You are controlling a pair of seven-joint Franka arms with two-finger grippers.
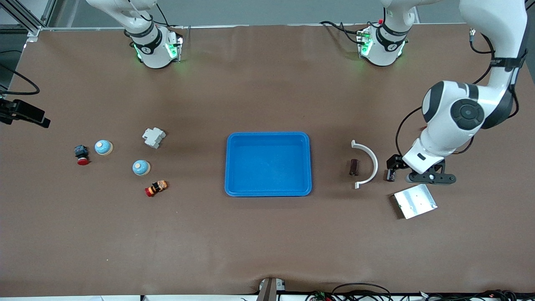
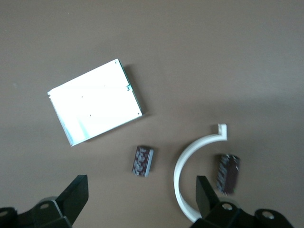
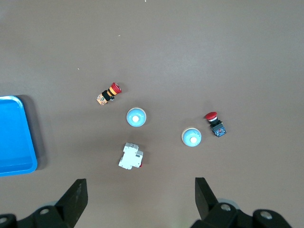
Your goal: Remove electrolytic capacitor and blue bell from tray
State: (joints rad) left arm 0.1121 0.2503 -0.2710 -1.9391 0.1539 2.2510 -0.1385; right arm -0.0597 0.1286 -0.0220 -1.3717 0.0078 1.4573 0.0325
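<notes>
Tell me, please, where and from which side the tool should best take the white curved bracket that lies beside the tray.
Probably grip the white curved bracket across the thin middle of its arc, coming straight down from above. It lies flat on the table, so only its narrow band offers two opposed faces. One capacitor sits inside the curve, so the inner finger should land clear of it.

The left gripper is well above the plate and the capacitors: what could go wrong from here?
1. The left gripper hangs open well above the table, with a capacitor below it and the plate close by; a careless descent may knock either.
2. The white arc curves around the other capacitor; a nudge could roll it.
3. The tray looks empty.
</notes>
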